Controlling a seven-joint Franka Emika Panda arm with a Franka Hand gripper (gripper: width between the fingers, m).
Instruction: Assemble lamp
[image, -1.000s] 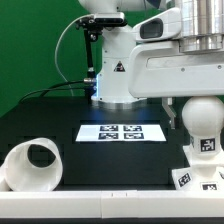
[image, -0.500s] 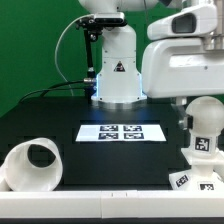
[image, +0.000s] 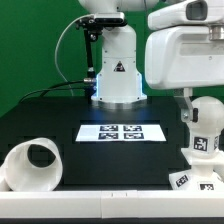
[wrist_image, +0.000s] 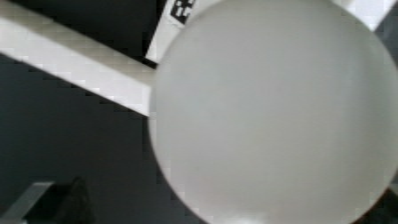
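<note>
The round-headed bulb (image: 206, 115) stands upright on the flat square base (image: 192, 181) at the exterior view's right edge, with a tag on its lower body. My gripper (image: 196, 98) hangs just above and around the bulb's head; a dark finger (image: 185, 101) shows beside it. In the wrist view the bulb's head (wrist_image: 267, 110) fills most of the picture, and one dark finger (wrist_image: 45, 200) stands apart from it with a gap between, so the jaws look open. The hollow tapered shade (image: 32, 165) lies on its side at the front left, its opening toward the camera.
The marker board (image: 120, 132) lies flat on the black table (image: 60, 115) in the middle. The robot's white pedestal (image: 116, 75) stands behind it. A green wall backs the scene. The base is partly cut off by the picture's edge.
The arm's hand has risen and shifted a little toward the exterior view's right, still at the bulb's head. The bulb stays upright on the base in almost the same place. The shade has not moved.
</note>
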